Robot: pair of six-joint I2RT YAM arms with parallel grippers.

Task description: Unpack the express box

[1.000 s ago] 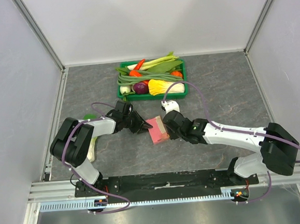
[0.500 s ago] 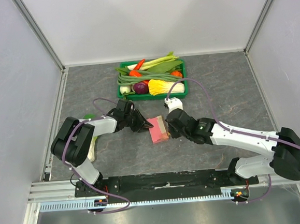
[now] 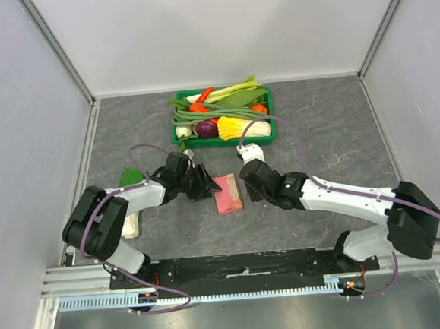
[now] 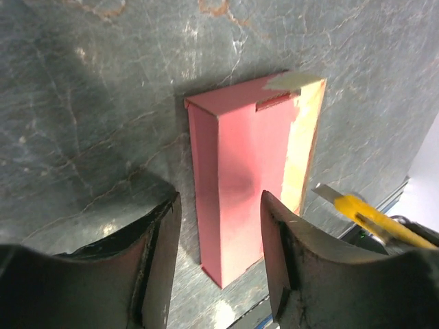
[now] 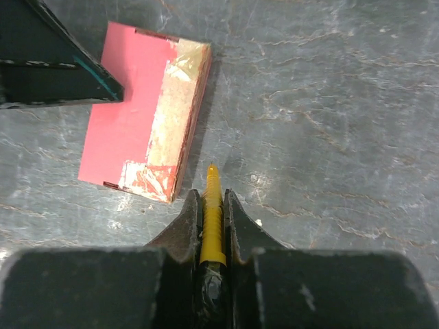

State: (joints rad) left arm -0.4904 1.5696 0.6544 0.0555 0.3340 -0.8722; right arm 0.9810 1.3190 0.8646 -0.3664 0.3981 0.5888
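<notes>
Now your right gripper [image 3: 246, 185], clamped on the yellow knife [image 5: 211, 199], has eased its tip just off the express box [image 3: 227, 193], which lies flat mid-worktop toward the near edge, between your left gripper's [image 3: 205, 187] spread fingers, so the tape probably remains uncut.

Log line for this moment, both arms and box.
left gripper: open, at express box end | right gripper: shut on yellow knife | tip beside taped edge | box closed, flat

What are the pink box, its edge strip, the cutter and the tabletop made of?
Express box: matte pink, folded edges and tab slot, likely thin cardboard. Strip: glossy, wrinkled, probably clear packing tape. Cutter: yellow ridged handle, plastic-looking. Table: grey, veined; stone or stone-look laminate, cannot tell.
</notes>
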